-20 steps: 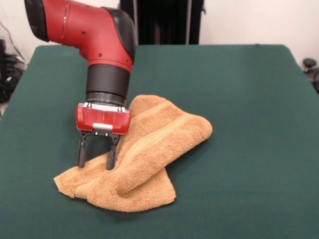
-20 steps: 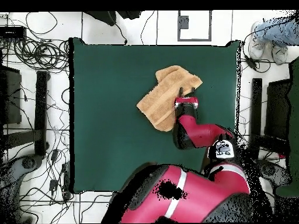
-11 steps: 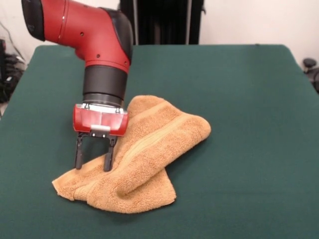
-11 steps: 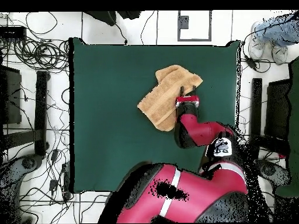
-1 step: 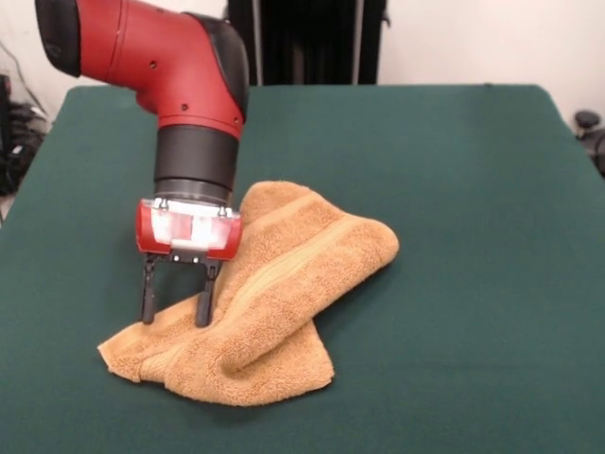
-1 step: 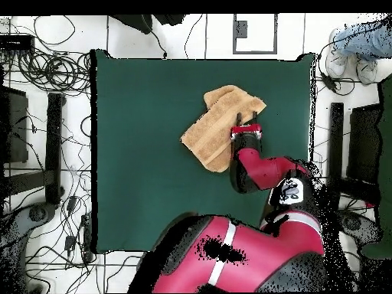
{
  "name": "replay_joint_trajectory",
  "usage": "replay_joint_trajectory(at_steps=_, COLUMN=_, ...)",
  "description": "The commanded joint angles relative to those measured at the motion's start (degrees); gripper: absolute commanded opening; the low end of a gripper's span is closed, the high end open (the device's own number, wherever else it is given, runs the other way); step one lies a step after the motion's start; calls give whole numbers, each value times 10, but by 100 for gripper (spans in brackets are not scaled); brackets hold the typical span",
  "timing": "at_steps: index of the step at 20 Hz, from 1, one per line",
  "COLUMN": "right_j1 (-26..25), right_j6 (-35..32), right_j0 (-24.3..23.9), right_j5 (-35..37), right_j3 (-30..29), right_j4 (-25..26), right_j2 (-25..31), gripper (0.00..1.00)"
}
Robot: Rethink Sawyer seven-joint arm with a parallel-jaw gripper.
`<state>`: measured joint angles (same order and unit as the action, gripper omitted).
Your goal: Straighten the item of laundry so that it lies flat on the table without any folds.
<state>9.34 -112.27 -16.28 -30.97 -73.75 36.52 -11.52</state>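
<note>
A small tan-orange terry-cloth towel (image 5: pixel 255 298) is being shown lying folded and bunched on the large table covered in dark green felt-like cloth (image 5: pixel 473 236), a little left of and below the centre of the front frame; in the overhead frame the same towel (image 6: pixel 218 122) is being seen in the upper middle of the green surface (image 6: pixel 145 153). One thick fold is being laid diagonally across the rest of the cloth, running from the lower left toward the right, with a smooth woven stripe band (image 5: pixel 293 260) being seen along it. The two-fingered gripper (image 5: pixel 175 305), hung below the red and black arm (image 5: pixel 194 104) at the upper left of the front frame, is being held upright over the towel's left part. Its two fingers (image 5: pixel 148 295) are being kept spread apart, released, with their tips down at the cloth surface; whether any cloth is being pinched between them cannot be told. At the upper right corner of the overhead frame, a person's legs and shoes (image 6: pixel 348 53) are being shown beside the table.
</note>
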Motion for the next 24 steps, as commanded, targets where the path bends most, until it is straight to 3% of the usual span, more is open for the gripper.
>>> replay_joint_trajectory(at_steps=1, right_j1=-15, right_j6=-98, right_j0=-64, right_j5=142, right_j3=10, right_j4=109, right_j2=150, gripper=100)
replay_joint_trajectory(at_steps=3, right_j1=-11, right_j6=-115, right_j0=-111, right_j5=177, right_j3=-4, right_j4=159, right_j2=220, gripper=100)
replay_joint_trajectory(at_steps=5, right_j1=-11, right_j6=-119, right_j0=-138, right_j5=190, right_j3=-15, right_j4=177, right_j2=257, gripper=100)
replay_joint_trajectory(at_steps=11, right_j1=-24, right_j6=-90, right_j0=-209, right_j5=240, right_j3=-42, right_j4=182, right_j2=350, gripper=100)
replay_joint_trajectory(at_steps=24, right_j1=-41, right_j6=-49, right_j0=-239, right_j5=262, right_j3=-54, right_j4=142, right_j2=382, gripper=100)
